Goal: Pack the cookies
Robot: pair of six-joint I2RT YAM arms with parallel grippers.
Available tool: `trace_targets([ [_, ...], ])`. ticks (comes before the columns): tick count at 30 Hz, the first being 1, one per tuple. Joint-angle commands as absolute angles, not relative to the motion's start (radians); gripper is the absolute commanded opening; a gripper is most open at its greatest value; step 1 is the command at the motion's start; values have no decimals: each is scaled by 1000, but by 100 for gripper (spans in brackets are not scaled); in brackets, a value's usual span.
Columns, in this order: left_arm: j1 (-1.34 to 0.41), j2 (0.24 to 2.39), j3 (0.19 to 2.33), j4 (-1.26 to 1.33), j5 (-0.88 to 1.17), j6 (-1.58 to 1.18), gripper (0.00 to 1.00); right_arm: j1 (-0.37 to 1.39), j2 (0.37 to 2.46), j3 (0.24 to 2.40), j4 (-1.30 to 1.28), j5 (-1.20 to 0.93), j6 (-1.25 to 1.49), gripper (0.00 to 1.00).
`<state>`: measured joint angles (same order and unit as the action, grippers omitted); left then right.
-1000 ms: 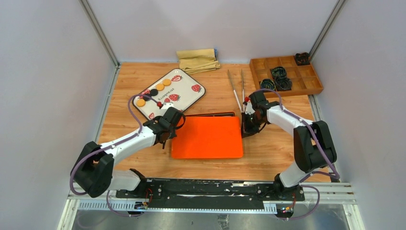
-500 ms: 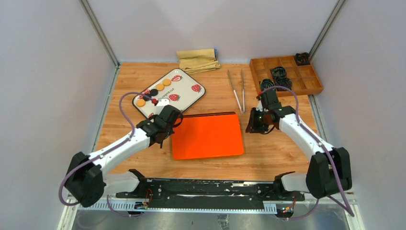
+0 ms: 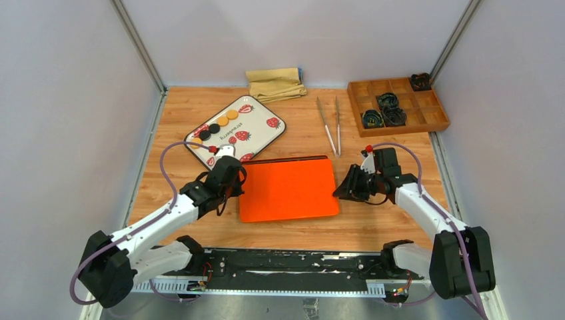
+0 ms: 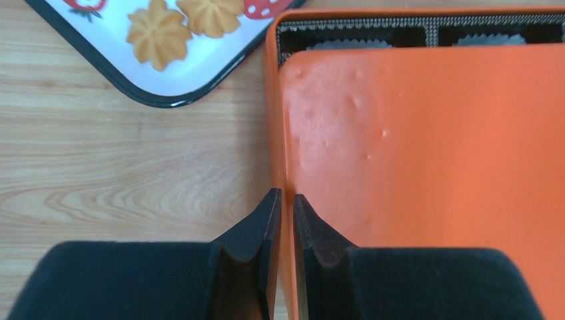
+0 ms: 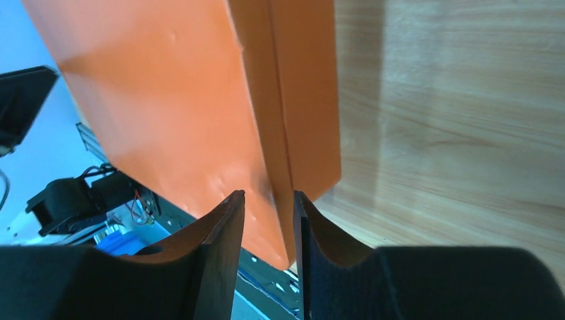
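We count four cookies (image 3: 222, 121) for sure in the top view: two orange and two black. They lie flat in one row on the strawberry tray (image 3: 263, 133), and a fifth orange one at the near end is half hidden. The row runs from near-left to far-right, the same way as the long axis of the tray. In the left wrist view two golden flower-shaped cookies (image 4: 158, 33) lie at the tray corner beside the one orange lid (image 3: 288, 189). The long axis of the lid goes left to right. At its far edge the box (image 4: 426, 27) below shows two white paper cups (image 4: 350, 45).

The left gripper (image 4: 286, 200) is narrow and pinches the left rim of the lid. The right gripper (image 5: 268, 195) has its jaws parted around the right edge of the lid. We cannot tell if they press it.

There is also one pair of tongs (image 3: 326, 127), one wooden case (image 3: 436, 110) and one folded cloth (image 3: 275, 83).
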<state>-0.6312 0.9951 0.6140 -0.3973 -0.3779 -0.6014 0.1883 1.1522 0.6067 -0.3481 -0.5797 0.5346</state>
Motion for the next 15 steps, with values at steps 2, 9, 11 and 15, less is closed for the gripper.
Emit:
trace_targets([
  [2,-637,1044,567,-250,-319,-591,18,175,1108,561,-252,-713,592,39],
  [9,-637,1102,550,-216,-335,-583,17,175,1142,557,-307,-674,564,39],
  [11,-637,1107,542,-208,-335,-583,17,175,1158,548,-310,-668,547,39],
  [15,-637,1117,538,-199,-327,-584,16,175,1168,523,-268,-664,554,39],
])
